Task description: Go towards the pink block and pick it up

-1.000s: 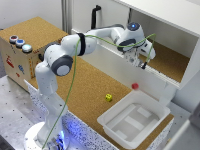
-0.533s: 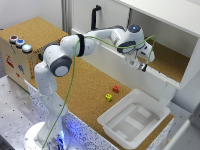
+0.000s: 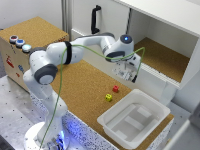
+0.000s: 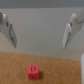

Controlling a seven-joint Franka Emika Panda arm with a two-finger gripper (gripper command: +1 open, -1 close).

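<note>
The pink block (image 3: pixel 115 89) is a tiny reddish cube on the cork table, just beside the small yellow cube (image 3: pixel 108 97). My gripper (image 3: pixel 131 75) hangs above and a little to the exterior view's right of the pink block, in front of the white cabinet ledge. In the wrist view the two fingers (image 4: pixel 9 31) stand wide apart with nothing between them, so the gripper (image 4: pixel 39 36) is open and empty. The pink block (image 4: pixel 33 71) lies on the cork well short of the fingertips.
A white tray (image 3: pixel 152 107) stands on the table at the exterior view's right of the blocks. An open white cabinet (image 3: pixel 165 60) with a cork floor is behind the gripper. A cork-topped box with buttons (image 3: pixel 20 42) stands at the left.
My gripper has come down and moved toward the exterior view's left, closer to the blocks. The pink block now lies beside the yellow cube; one second ago it showed nearer the tray.
</note>
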